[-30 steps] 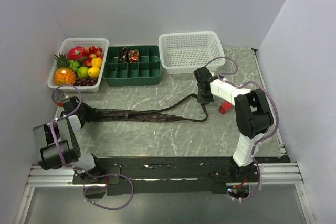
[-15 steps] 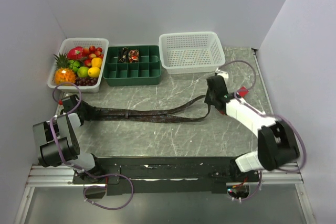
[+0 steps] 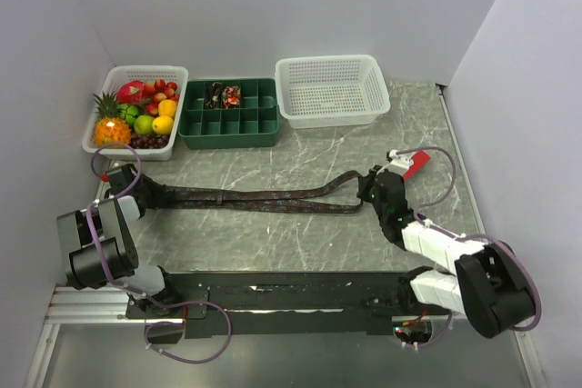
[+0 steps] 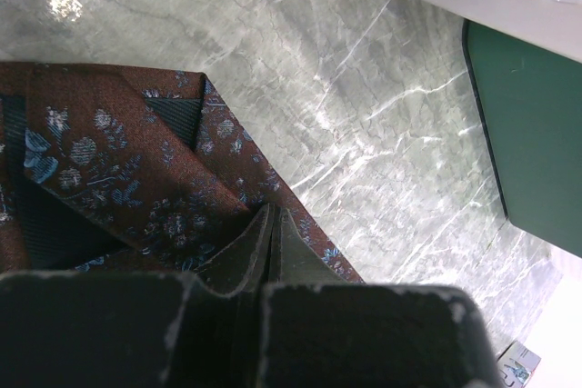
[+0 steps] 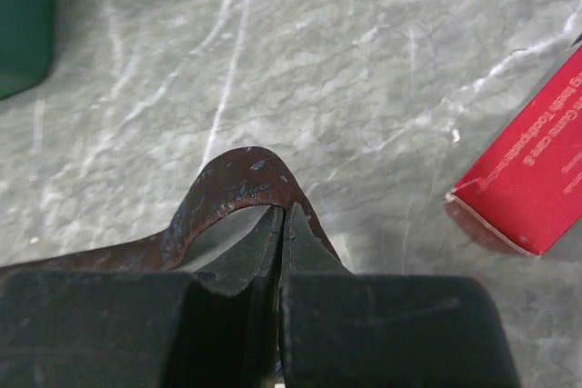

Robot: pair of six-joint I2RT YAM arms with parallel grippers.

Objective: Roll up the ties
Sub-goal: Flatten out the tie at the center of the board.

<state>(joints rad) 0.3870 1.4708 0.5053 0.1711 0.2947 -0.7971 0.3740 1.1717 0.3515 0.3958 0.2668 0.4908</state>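
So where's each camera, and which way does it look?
Top: above and behind, looking down at the table; both arms show, tie stretched between them.
Left wrist: on that arm, looking past the shut left gripper at the tie's wide end.
Right wrist: looking past the shut right gripper at a thin bit of tie and a red box.
Shared: top and right wrist both show the red box.

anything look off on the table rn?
One thing: a red box lies loose on the table beside the right gripper, with no clear part in the rolling. The tie is stretched between that and the left gripper, both shut on it. Nothing looks spilled or damaged.
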